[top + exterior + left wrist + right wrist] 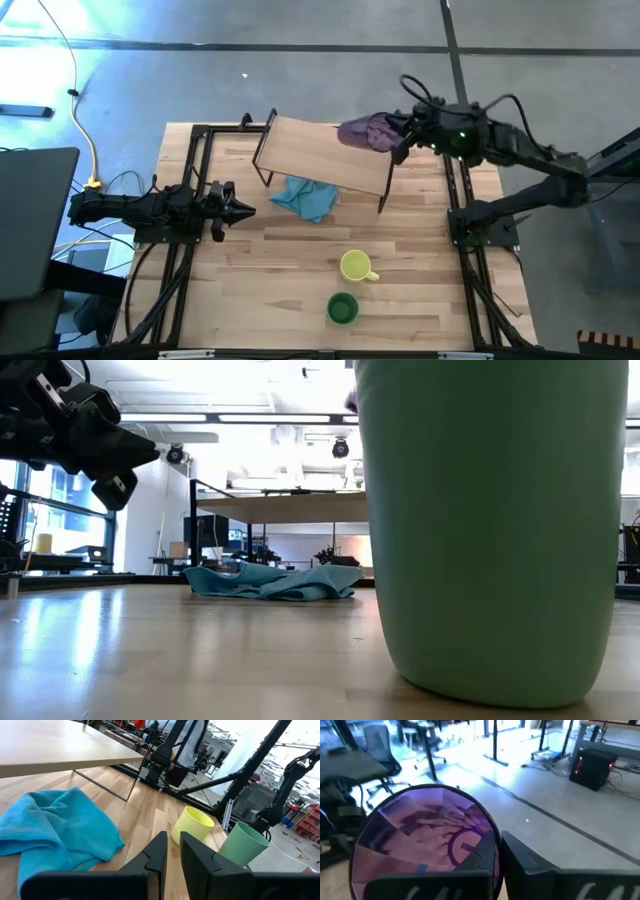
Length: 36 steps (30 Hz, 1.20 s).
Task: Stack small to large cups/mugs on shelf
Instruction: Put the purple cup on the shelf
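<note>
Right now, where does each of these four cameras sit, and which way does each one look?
High view: overhead, looking straight down on both arms, the shelf and the yellow mug.
Low view: at tabletop height, looking across; the green cup looms close, the left gripper above.
Left wrist view: past its own jaws toward the blue cloth, mug and cup.
Right wrist view: into the purple tumbler it grips.
Shared: the low and left wrist views both show cloth and green cup.

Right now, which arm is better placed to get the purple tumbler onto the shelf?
Right. The right gripper is shut on the purple tumbler, at the shelf's right end. The left gripper sits empty over the table's left side.
</note>
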Each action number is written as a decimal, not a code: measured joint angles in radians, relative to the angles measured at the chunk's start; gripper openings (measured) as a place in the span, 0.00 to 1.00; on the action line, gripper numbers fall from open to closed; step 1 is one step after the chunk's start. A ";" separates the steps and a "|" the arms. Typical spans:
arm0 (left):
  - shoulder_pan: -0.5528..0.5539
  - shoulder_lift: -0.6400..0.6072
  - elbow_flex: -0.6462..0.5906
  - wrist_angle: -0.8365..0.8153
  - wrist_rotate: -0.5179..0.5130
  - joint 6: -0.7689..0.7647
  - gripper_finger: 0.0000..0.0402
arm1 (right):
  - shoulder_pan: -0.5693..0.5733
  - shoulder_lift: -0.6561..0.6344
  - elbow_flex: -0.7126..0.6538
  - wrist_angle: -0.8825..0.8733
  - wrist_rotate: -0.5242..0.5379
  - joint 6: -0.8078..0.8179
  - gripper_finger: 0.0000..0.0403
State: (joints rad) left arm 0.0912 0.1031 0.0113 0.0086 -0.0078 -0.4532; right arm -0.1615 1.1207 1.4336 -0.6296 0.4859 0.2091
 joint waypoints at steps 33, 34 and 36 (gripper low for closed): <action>0.000 0.000 0.000 0.008 -0.034 -0.032 0.10 | -0.271 0.446 0.483 -0.698 -0.315 0.157 0.00; 0.000 0.000 0.000 0.008 -0.033 -0.038 0.10 | -0.270 0.433 0.468 -0.669 -0.319 0.157 0.00; 0.000 0.000 0.000 0.007 -0.031 -0.045 0.10 | -0.270 0.396 0.433 -0.628 -0.326 0.166 0.00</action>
State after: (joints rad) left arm 0.0912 0.1030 0.0113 0.0154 -0.0384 -0.4979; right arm -0.4315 1.5172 1.8665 -1.2579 0.1601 0.3750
